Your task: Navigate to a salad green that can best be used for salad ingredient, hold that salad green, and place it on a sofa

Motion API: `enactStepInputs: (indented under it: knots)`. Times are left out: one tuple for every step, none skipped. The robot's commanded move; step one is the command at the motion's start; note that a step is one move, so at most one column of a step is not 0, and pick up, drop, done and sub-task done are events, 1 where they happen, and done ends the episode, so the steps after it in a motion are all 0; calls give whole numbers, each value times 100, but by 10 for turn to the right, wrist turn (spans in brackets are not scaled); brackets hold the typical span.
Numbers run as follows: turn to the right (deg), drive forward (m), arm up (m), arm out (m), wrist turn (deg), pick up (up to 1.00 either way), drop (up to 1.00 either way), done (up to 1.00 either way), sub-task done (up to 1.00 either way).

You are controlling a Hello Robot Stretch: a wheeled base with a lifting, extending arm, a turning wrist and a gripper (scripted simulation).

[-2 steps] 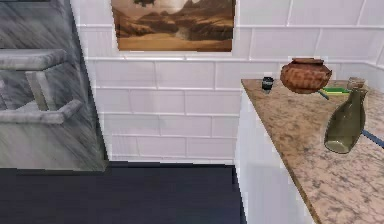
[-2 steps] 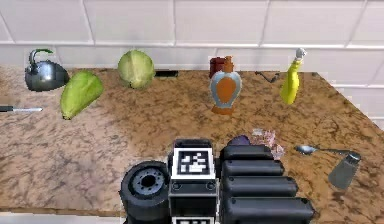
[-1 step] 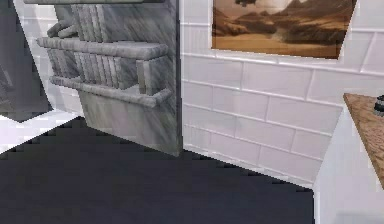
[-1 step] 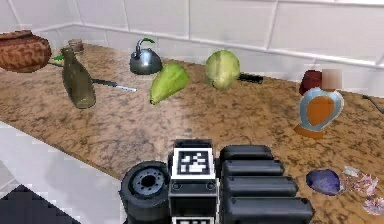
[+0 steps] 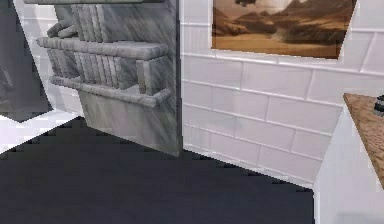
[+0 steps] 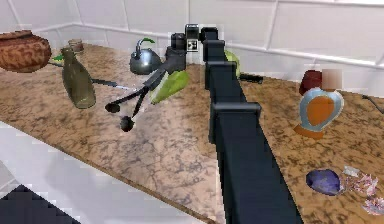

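Note:
A light green leafy thing [image 6: 171,86], shaped like a salad green, lies across the brown stone countertop [image 6: 170,145], with more green [image 6: 232,62] showing just past the arm. In the arm side view the dark arm [image 6: 235,130] reaches out over the counter. My gripper [image 6: 118,113] sits at its far end, its thin fingers slanting down to the left, right beside the green thing. The gripper holds nothing.
On the counter stand a green glass bottle [image 6: 78,80], a brown pot [image 6: 22,50], a grey kettle [image 6: 146,58] and an orange and blue vase [image 6: 318,108]. Ahead are a grey marble shelf unit [image 5: 110,70], a white tiled wall with a painting [image 5: 283,25] and dark floor [image 5: 120,185].

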Motion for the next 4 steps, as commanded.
enactStepInputs:
  knots:
    - [0,0,0,0,450,0,0,0,0]
    - [0,0,0,0,450,0,0,0,0]
    - [0,0,0,0,30,0,0,0,0]
    - [0,0,-10,0,0,0,0,0,0]
